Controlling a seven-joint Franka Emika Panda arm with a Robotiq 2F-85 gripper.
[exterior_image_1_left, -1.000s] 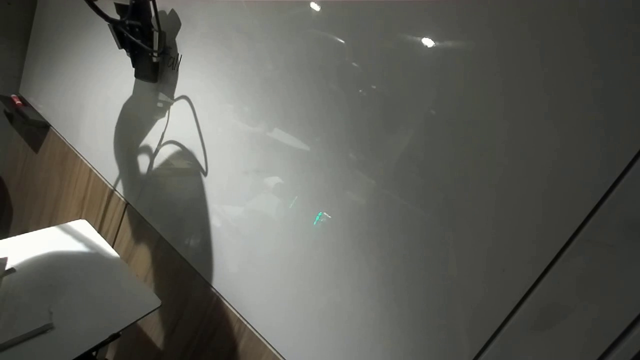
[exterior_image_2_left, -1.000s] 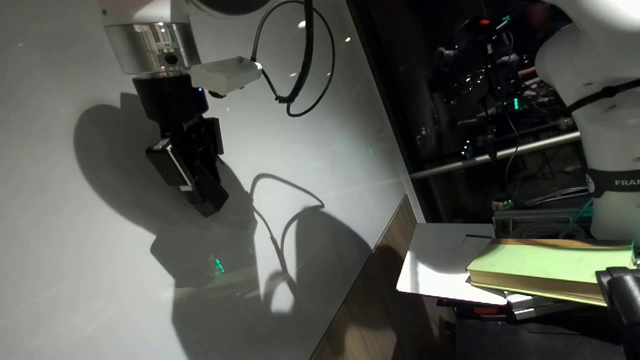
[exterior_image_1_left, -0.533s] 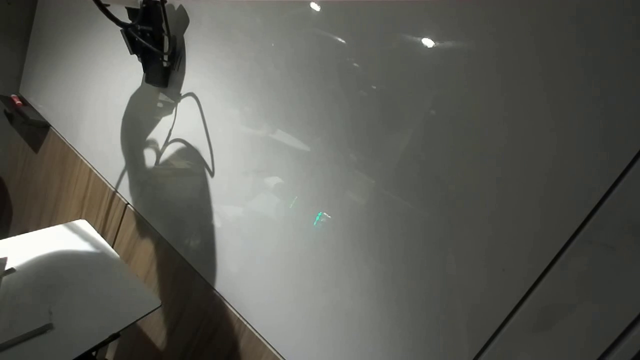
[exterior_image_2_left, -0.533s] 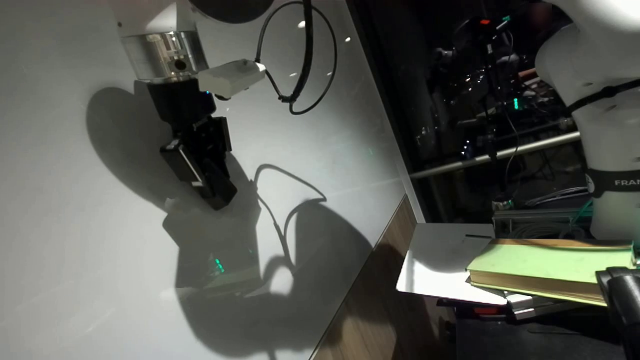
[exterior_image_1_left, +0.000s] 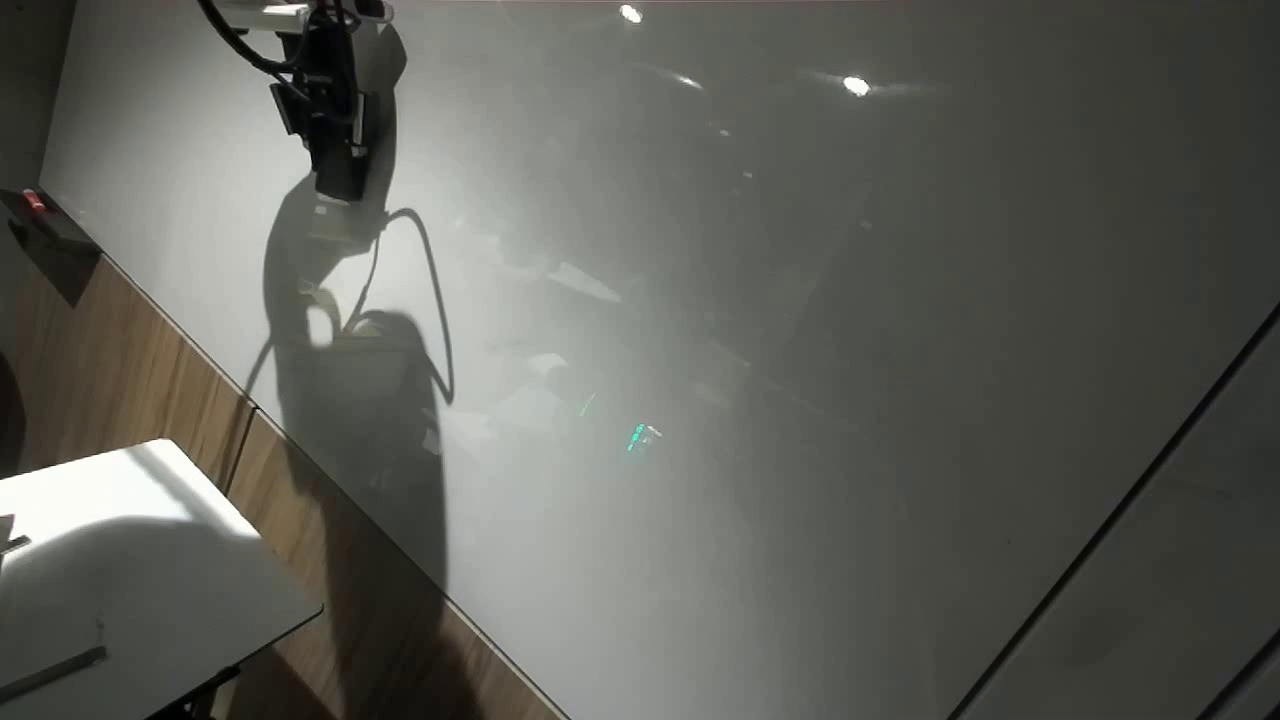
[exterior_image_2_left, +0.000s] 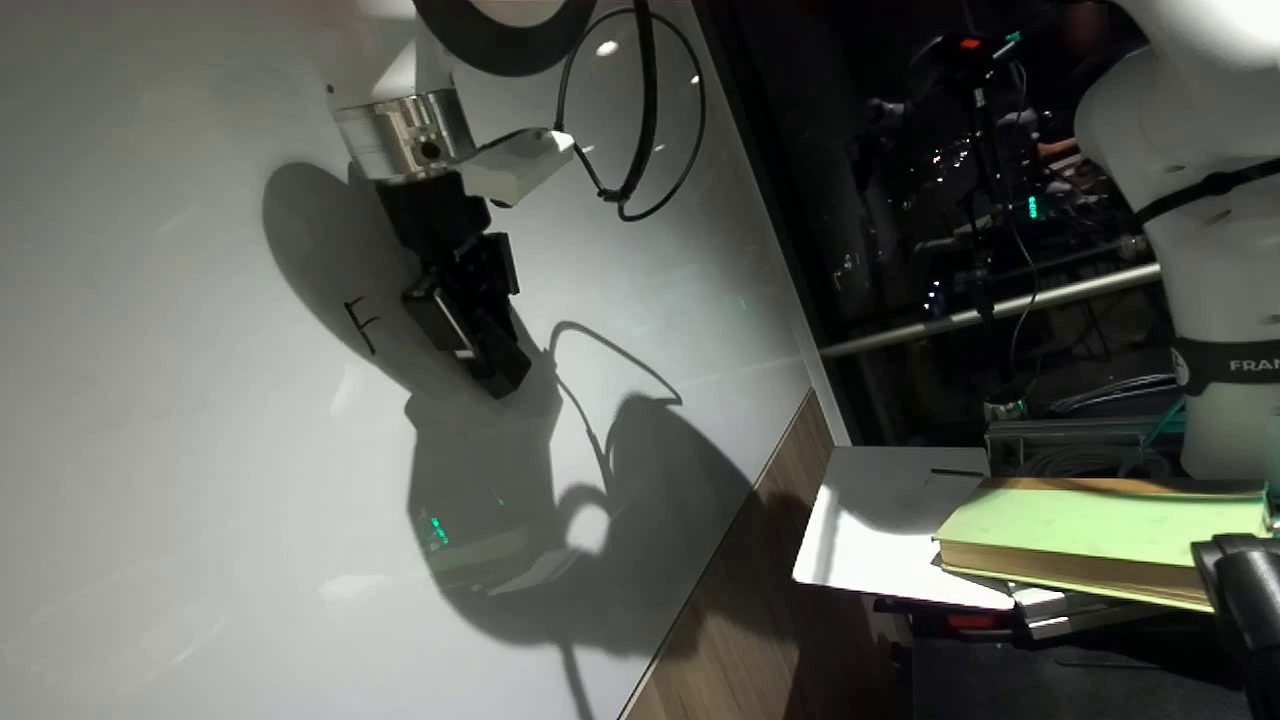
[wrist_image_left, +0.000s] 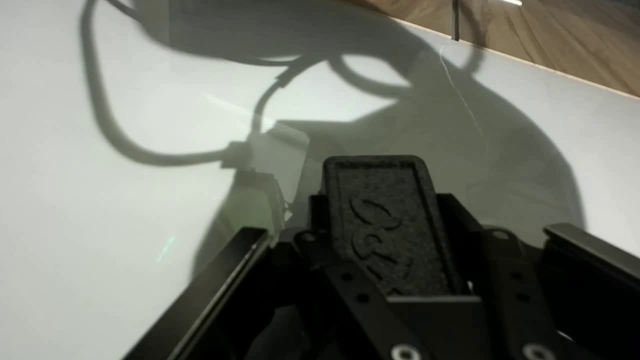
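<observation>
Between the fingertips of the gripper (wrist_image_left: 384, 215), a dark grey block (wrist_image_left: 395, 240) with rounded corners is clamped from both sides, so the fingers stand parted by just its width. Its broad face shows in the wrist view, bearing moulded marks too unclear to read. In both exterior views the block juts from the end of the gripper, over a large glossy white board (exterior_image_1_left: 800, 480); whether it touches the board cannot be told. Dark strokes (exterior_image_2_left: 361, 328) resembling a letter F stand on the board near the gripper in an exterior view, at the edge of a broad shadow (exterior_image_2_left: 310, 235). Small green reflections (exterior_image_1_left: 636, 437) shine elsewhere on the same surface.

A white camera box (exterior_image_2_left: 515, 170) is fixed at the wrist, with a black cable (exterior_image_2_left: 649, 100) looping near it. A wood-grain panel (wrist_image_left: 575, 47) borders the board. Toward the right edge of an exterior view, a thick pale green book (exterior_image_2_left: 1080, 520) lies partly over a white tabletop (exterior_image_2_left: 870, 555), near the arm's white base (exterior_image_2_left: 1225, 430). Near the left edge of an exterior view, a dark ledge (exterior_image_1_left: 68, 231) bears a small red item (exterior_image_1_left: 34, 201).
</observation>
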